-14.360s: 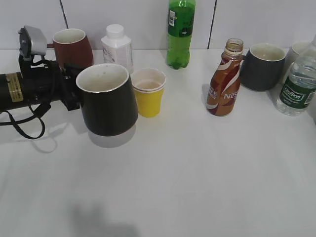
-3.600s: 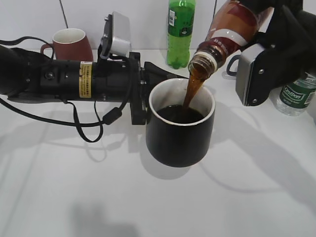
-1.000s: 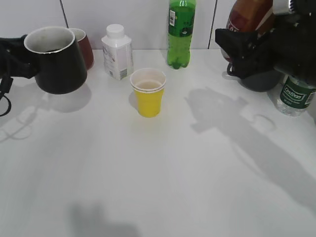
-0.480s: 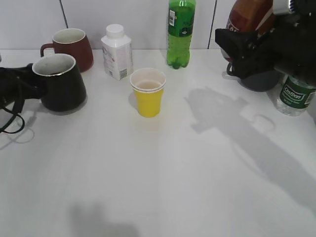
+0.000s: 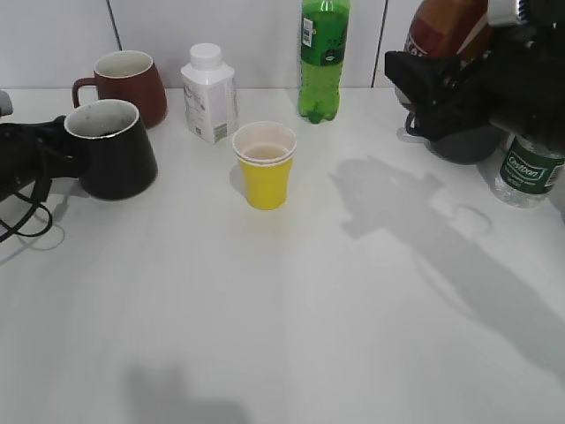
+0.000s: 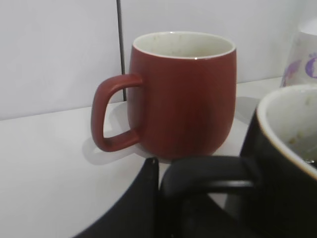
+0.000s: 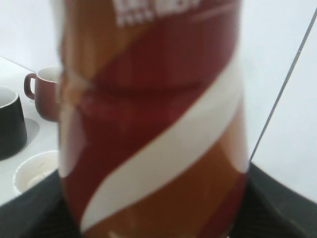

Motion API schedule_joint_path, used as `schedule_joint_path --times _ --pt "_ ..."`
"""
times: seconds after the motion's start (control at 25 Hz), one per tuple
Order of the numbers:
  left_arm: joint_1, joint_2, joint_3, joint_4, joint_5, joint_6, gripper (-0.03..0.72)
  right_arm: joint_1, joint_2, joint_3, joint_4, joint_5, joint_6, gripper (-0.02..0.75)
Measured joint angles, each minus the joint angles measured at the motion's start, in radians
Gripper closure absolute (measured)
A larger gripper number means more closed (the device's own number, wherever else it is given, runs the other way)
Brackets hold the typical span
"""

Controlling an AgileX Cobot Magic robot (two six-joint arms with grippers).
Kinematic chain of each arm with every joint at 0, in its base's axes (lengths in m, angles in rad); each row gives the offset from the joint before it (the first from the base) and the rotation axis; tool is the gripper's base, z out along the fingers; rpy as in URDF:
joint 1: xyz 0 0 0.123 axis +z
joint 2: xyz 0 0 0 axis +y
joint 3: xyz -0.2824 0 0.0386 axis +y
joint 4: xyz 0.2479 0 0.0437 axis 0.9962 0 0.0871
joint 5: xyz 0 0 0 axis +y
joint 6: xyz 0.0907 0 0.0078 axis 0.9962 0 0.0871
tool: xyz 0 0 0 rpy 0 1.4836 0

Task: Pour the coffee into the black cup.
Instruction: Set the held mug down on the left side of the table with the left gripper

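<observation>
The black cup (image 5: 113,159) stands on the white table (image 5: 282,291) at the far left, upright, in front of the maroon mug (image 5: 124,84). My left gripper (image 5: 53,150) is shut on its loop handle (image 6: 208,179); one dark finger (image 6: 141,203) shows beside the handle. The cup's off-white inside (image 6: 292,124) shows, and little of its contents can be seen. My right gripper (image 5: 441,79) is shut on the brown-orange coffee bottle (image 5: 446,26), held upright and raised at the back right. The bottle (image 7: 153,119) fills the right wrist view.
A white carton-shaped bottle (image 5: 209,93), a yellow paper cup (image 5: 265,168) and a tall green bottle (image 5: 324,57) stand mid-table at the back. A dark grey mug (image 5: 468,146) sits behind the right gripper. A clear water bottle (image 5: 530,168) stands at the right edge.
The left gripper has lowered the black cup from the air onto the table and shifted it well to the left. The right arm has picked up the bottle.
</observation>
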Motion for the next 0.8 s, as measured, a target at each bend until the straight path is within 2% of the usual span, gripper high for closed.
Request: schedule_joint_path --times 0.28,0.4,0.6,0.8 --pt "0.0 0.001 -0.001 0.0 0.01 -0.002 0.643 0.0 0.0 0.0 0.0 0.0 0.001 0.203" --pt "0.0 0.001 -0.003 -0.002 0.018 -0.009 0.589 0.0 0.0 0.0 0.0 0.0 0.001 0.203" --pt "0.0 -0.006 0.021 -0.011 0.017 -0.016 0.44 0.0 0.0 0.0 0.0 0.001 0.001 0.204" --pt "0.0 -0.057 0.089 -0.014 0.015 -0.017 0.407 0.0 0.005 0.0 0.037 0.0 0.001 0.204"
